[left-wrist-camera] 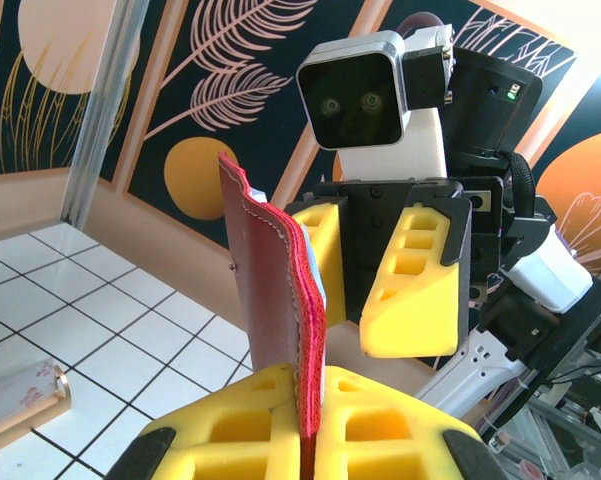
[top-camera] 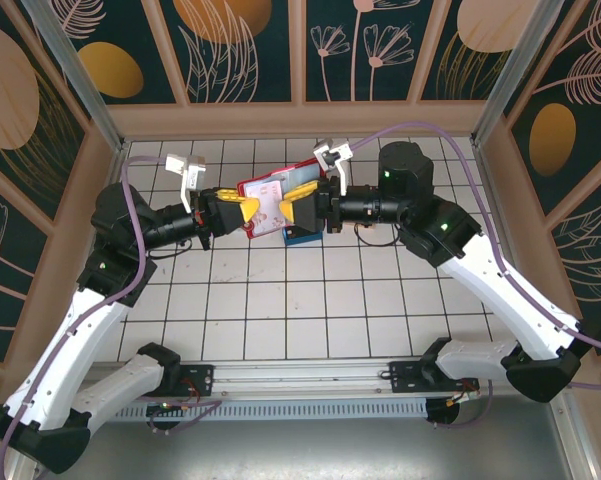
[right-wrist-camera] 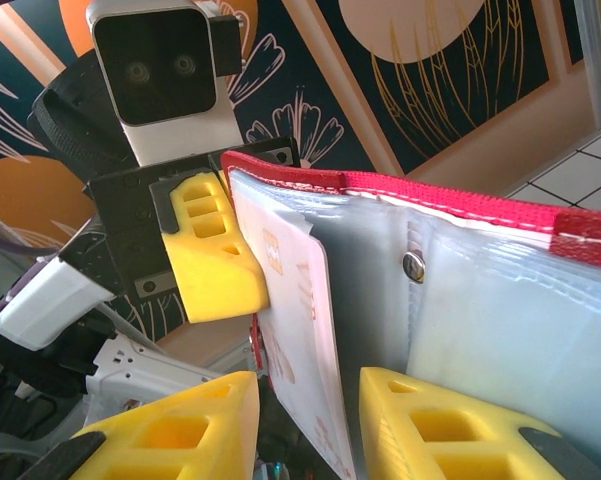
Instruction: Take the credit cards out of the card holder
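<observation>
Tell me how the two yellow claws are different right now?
The left gripper is squeezed shut on the edge of the red card holder; the right gripper has its jaws apart. The left gripper grips the holder itself, while the right gripper just straddles a pale card sticking out of it. Both have chunky yellow fingers and face each other.

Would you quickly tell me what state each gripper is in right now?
Left gripper: closed on the red card holder, at its edge.
Right gripper: open, fingers either side of a white card, not clamped.
</observation>
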`<state>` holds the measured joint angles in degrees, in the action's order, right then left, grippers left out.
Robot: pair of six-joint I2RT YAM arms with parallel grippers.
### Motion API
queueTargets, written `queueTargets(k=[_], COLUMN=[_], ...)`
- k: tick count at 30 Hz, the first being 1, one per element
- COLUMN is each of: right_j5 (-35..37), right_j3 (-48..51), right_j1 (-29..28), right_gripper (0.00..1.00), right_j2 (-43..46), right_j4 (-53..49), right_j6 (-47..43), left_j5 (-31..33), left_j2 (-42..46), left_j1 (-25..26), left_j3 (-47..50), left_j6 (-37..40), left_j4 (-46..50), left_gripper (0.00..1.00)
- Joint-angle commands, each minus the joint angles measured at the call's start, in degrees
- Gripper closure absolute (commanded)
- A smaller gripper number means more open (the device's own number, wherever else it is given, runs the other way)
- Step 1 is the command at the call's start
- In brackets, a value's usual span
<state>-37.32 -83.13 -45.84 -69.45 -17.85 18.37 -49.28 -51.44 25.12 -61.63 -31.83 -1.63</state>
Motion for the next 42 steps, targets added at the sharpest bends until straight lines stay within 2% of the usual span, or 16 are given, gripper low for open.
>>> queueTargets(k=[1,18,29,35,42], right_j5=[0.7,-7.6,-9.0,-7.5,-7.0], right_j3=[-1.5,-1.2,-2.5,-2.9,0.2], right_j1=[0.0,-2.4,-6.1,-6.5,-5.7], right_gripper=[0.67,0.73,0.73,0.83,0.86], right_j2=[-0.6,-0.1,-2.0,-2.3,1.7], right_j4=[-0.8,1.2,1.1,0.6,2.8], right_j6=[-0.5,-2.7,-4.7,-5.0,-4.3], left_j5=[-2.4,0.3,-1.2,-1.2,0.7], left_j2=[0.3,-0.5,-0.9,-0.7,0.9], left_j1=[0.2,0.2,0.2,0.2,0.2], left_j3=[-2.0,-2.1,-1.7,-1.7,-2.2], left_j6=[-1.1,-0.4,-1.5,-0.3,2.8], left_j4=[-4.9,-2.9,-4.1,-2.5,1.1], left_gripper=[1.0,1.0,1.0,1.0,1.0])
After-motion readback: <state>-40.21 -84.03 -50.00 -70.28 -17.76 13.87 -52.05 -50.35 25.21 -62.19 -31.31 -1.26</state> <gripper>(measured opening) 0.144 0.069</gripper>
